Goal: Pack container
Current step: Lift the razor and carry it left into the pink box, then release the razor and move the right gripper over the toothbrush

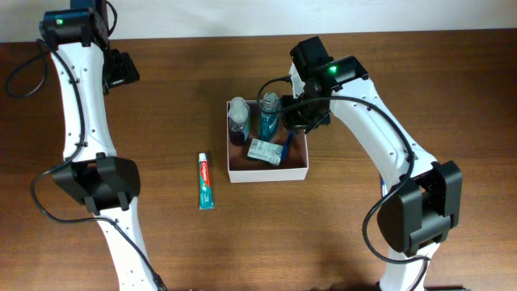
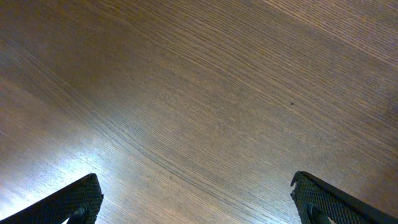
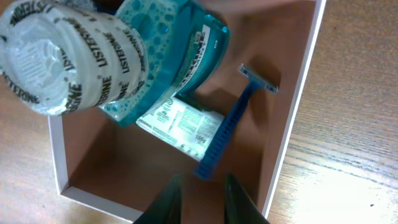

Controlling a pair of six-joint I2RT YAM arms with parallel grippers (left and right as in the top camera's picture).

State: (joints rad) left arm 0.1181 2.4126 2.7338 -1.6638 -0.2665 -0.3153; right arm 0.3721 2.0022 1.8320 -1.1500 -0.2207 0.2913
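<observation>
R claw (image 3: 200, 186) barely parted (empty) | over container (image 3: 112, 168) | L claw (image 2: 196, 180) wide open

One container (image 1: 267, 173) is sitting on the one table (image 1: 452, 97). Bottles are coming to two: one dark bottle (image 1: 238, 123), one blue mouthwash bottle (image 1: 269, 121). One small carton (image 1: 265, 152), green and white, is showing. One razor (image 1: 287, 146), blue, is showing too. One toothpaste tube (image 1: 206, 181) is lying out. Robot arms are coming to two: the left arm (image 1: 81, 105) and the right arm (image 1: 376, 137). Toiletries are totalling five, across four kinds; only the bottles are doubling up.
</observation>
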